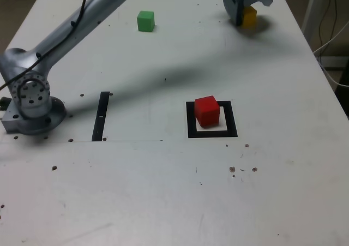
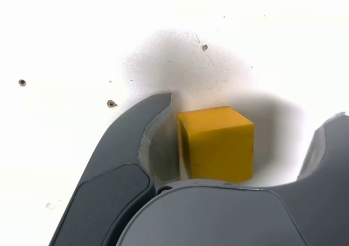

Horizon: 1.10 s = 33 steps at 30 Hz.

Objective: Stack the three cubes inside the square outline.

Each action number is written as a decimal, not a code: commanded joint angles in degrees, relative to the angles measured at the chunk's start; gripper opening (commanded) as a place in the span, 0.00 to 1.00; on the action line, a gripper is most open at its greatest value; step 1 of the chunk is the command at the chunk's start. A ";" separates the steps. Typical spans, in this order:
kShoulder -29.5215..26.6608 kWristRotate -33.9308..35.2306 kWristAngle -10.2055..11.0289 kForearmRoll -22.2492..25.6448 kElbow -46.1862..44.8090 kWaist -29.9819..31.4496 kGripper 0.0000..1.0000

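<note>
At the far right of the table in the exterior view, the yellow cube (image 1: 250,17) rests on the surface with my gripper (image 1: 247,10) lowered around it. In the wrist view the yellow cube (image 2: 218,145) sits between the jaws of the gripper (image 2: 251,109). One finger (image 2: 136,142) is close beside the cube; the other finger (image 2: 327,153) stands clearly apart from it, so the gripper is open. The red cube (image 1: 207,110) sits inside the square outline (image 1: 212,132), toward its far-left part. The green cube (image 1: 145,21) lies alone at the far middle.
A narrow black strip (image 1: 101,115) lies on the table at the exterior view's left of the outline. My arm's base (image 1: 32,105) is bolted at the table's left edge, and the arm reaches across the far side. Cables hang beyond the right edge.
</note>
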State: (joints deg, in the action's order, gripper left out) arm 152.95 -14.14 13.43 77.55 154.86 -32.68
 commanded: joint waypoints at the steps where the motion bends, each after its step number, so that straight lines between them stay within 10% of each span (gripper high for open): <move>1: 0.20 0.25 0.11 -0.09 0.62 -0.05 0.80; 33: 0.36 0.10 -3.39 -1.40 -2.41 -0.15 0.60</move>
State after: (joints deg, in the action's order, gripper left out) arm 152.68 -13.75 10.38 76.68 152.75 -32.60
